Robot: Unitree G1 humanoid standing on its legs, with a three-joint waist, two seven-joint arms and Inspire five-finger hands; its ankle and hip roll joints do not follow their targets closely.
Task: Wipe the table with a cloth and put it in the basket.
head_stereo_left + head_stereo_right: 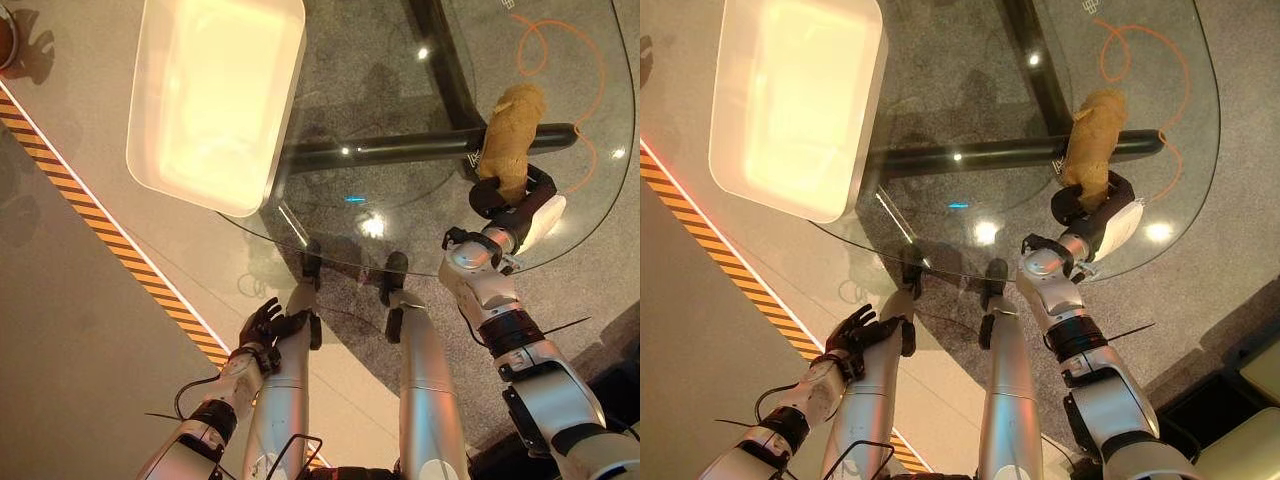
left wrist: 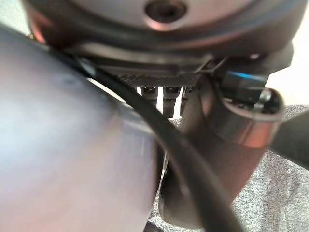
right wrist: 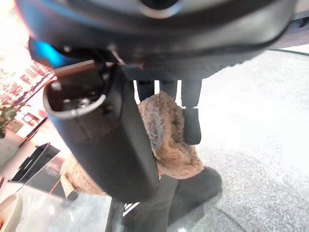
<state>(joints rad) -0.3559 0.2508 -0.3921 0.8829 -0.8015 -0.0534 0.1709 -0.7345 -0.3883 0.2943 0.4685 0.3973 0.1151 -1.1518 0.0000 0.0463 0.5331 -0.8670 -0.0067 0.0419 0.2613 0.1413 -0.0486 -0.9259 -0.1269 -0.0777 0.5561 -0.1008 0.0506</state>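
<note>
Left hand (image 1: 268, 325) is seen low beside the robot, below the glass surface (image 1: 400, 215), fingers relaxed apart, nothing held. Brown cloth (image 1: 510, 135) is gripped on the surface near its right rim by the right hand (image 1: 515, 205), fingers curled round its near end. White basket (image 1: 215, 95) is placed at the surface's left edge, partly overhanging, top cut off. Bare glass is left between cloth and basket.
</note>
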